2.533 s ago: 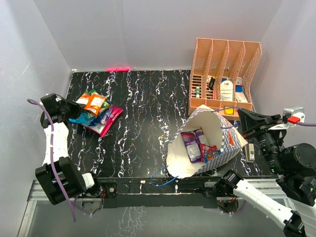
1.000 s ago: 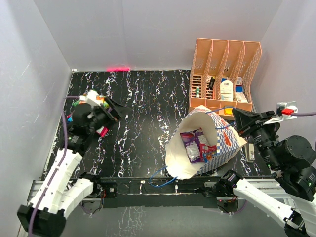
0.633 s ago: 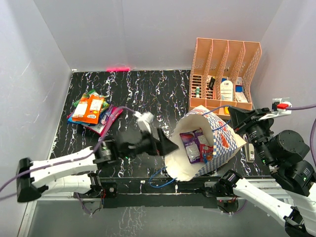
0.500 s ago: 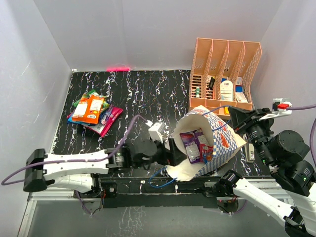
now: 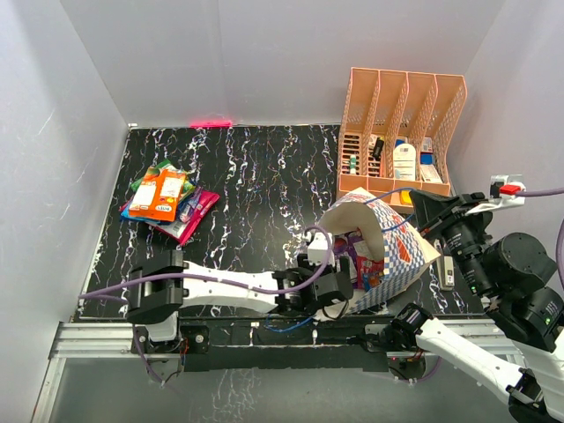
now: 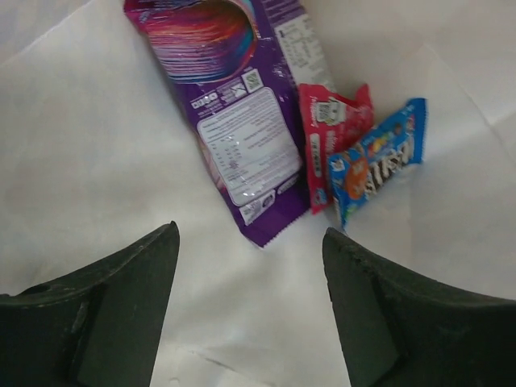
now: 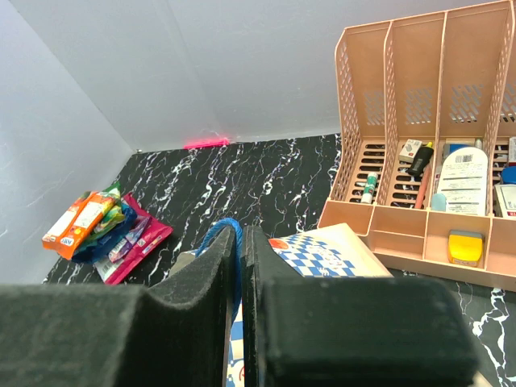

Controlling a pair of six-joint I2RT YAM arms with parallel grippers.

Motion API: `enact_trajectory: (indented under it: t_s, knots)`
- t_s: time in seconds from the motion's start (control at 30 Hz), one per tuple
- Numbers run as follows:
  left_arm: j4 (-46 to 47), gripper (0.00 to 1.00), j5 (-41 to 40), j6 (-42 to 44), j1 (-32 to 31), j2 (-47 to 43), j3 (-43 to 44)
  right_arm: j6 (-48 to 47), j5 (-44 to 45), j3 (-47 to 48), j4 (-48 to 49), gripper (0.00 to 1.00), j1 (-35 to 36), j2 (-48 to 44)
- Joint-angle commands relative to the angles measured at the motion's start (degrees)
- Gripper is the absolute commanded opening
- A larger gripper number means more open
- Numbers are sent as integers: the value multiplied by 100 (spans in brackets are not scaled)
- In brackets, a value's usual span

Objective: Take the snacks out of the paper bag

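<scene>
Well inside the mouth of the paper bag, the left gripper hangs over the cream lining with its fingers spread wide apart and nothing between them. Four snacks lie on the lining just beyond the fingertips. One of two purple packets has a white panel of small print and a square code, all too fine to read. A red packet lies against its right edge. Overlapping that is a blue packet with large white lettering too blurred to make out. The right gripper is clamped tight on the bag's blue cord handle at the rim nearest the peach organizer, where a white bottle's label is too small to read. The bag lies tilted on the black marbled table, mouth toward the arms, with an orange mark on its checkered side that cannot be read. A pile of snacks, an orange packet on top, lies well apart at the table's left.
</scene>
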Motion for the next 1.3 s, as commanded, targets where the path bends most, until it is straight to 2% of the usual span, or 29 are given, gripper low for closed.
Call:
enact_trajectory:
  t_s: [0.0,0.2,0.33,0.43,0.5,0.63,0.73,0.83,0.97,1.13,1.27]
  knots:
    - [52,66,-751,192,45,366,309,-27,-82,183,294,7,24,102]
    - [181,55,-558,195,280,1057,672,-57,-153,217,305,7,29,144]
    - [402,52,-693,430,326,1392,843,-76,-181,185,321,7,25,140]
    - [432,54,-733,496,405,1604,1008,-94,-196,174,345,7,22,117]
    - [343,62,-672,258,525,1686,1003,-114,-201,182,341,7,24,120]
    - [912,60,-487,548,700,1822,865,-152,-187,178,315,7,29,105]
    - [1319,54,-489,821,739,1969,823,-159,-206,157,323,7,28,80]
    - [1654,43,-456,1061,822,2113,788,-152,-209,165,323,7,27,78]
    - [2054,25,-579,1515,840,2100,644,-154,-202,139,293,7,29,16]
    - [2345,0,-181,1933,836,1486,186,-154,-150,91,165,7,26,-78]
    - [2403,0,256,2136,835,763,-173,-159,-135,-28,109,7,29,-179]
